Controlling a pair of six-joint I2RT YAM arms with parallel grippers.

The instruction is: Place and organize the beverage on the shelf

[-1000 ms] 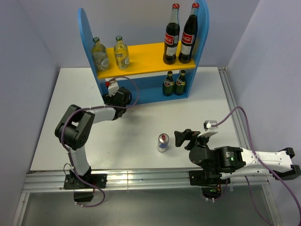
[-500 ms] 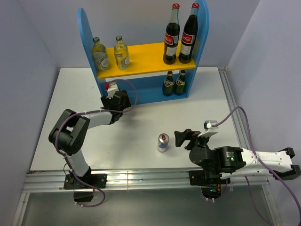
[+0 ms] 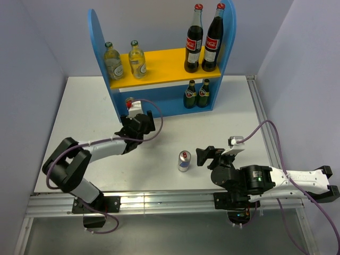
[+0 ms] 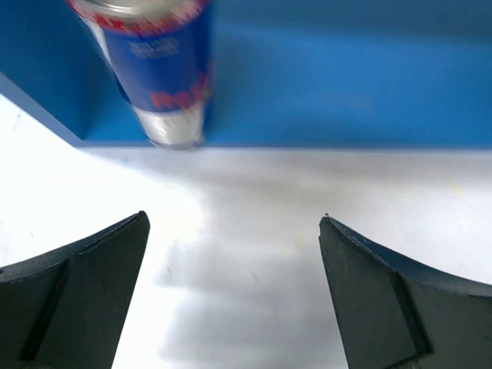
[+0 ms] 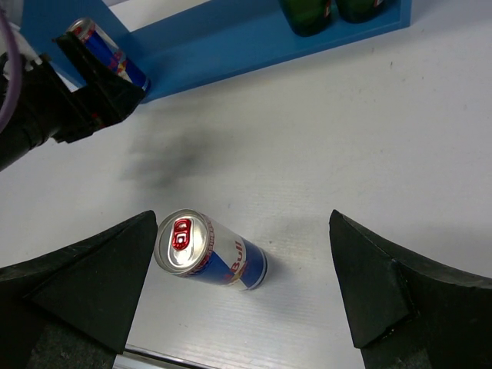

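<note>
Blue can (image 5: 211, 259) just before right gripper (image 5: 242, 221)

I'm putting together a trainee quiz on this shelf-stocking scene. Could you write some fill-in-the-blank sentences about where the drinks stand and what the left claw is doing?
The two cola bottles stand on the ___ level of the shelf. The blue-silver can in front of the left claw stands on the ___ level. Exactly ___ can stands on the table. The left claw's jaws are ___, holding nothing.
Missing words: upper; lower; one; open.
</note>
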